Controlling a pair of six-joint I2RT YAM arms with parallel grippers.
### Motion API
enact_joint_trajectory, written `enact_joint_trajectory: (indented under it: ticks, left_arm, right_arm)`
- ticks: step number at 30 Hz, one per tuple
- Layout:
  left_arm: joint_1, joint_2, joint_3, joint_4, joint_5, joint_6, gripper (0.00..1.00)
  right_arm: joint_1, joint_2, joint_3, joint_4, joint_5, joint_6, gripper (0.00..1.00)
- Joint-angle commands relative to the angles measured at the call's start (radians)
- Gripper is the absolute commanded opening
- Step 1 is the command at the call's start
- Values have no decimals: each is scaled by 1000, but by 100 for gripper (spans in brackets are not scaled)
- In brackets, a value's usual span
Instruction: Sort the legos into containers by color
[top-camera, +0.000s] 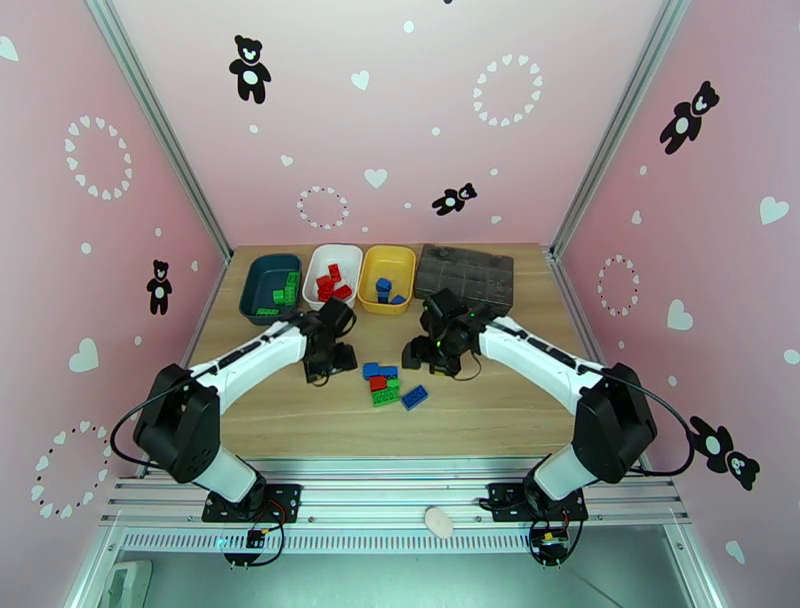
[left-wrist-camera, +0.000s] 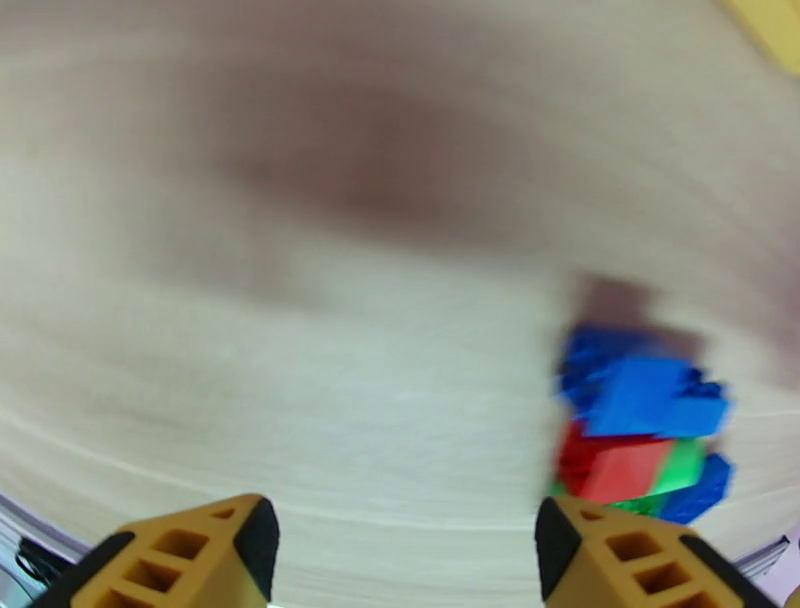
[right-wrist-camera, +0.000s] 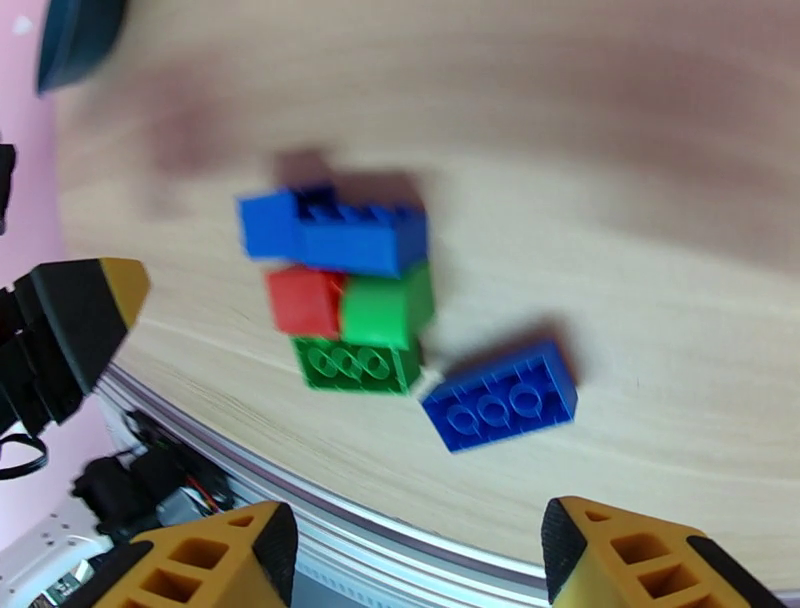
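Lining up a pick, left gripper (left-wrist-camera: 400, 540) and right gripper (right-wrist-camera: 415, 540) wide, empty, flanking the pile (top-camera: 384, 384); calls for centring over one brick.

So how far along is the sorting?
Mostly done: green plastic bricks in the dark teal tray, red bricks in the white tray, blue bricks in the yellow tray. In hand: nothing; left gripper and right gripper both open. Left: a loose cluster of blue, red and green bricks on the wooden table.

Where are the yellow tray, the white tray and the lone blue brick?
yellow tray (top-camera: 392, 266): top view, bare floor.
white tray (top-camera: 335, 258): top view, bare floor.
lone blue brick (right-wrist-camera: 500, 398): right wrist view, studded top.
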Motion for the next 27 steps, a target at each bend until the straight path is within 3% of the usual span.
enact_joint_trajectory:
  ticks: [1, 13, 27]
  left_arm:
    - [-8, -56, -18, 60, -13, -63, 75]
    - [-7, -64, 13, 17, -27, -43, 76]
    - [10, -79, 22, 2, -34, -20, 77]
  right_arm:
    - [31, 35, -44, -9, 18, 65, 66]
    - [54, 128, -149, 153, -63, 172, 67]
    - [59, 318, 67, 25, 8, 105, 69]
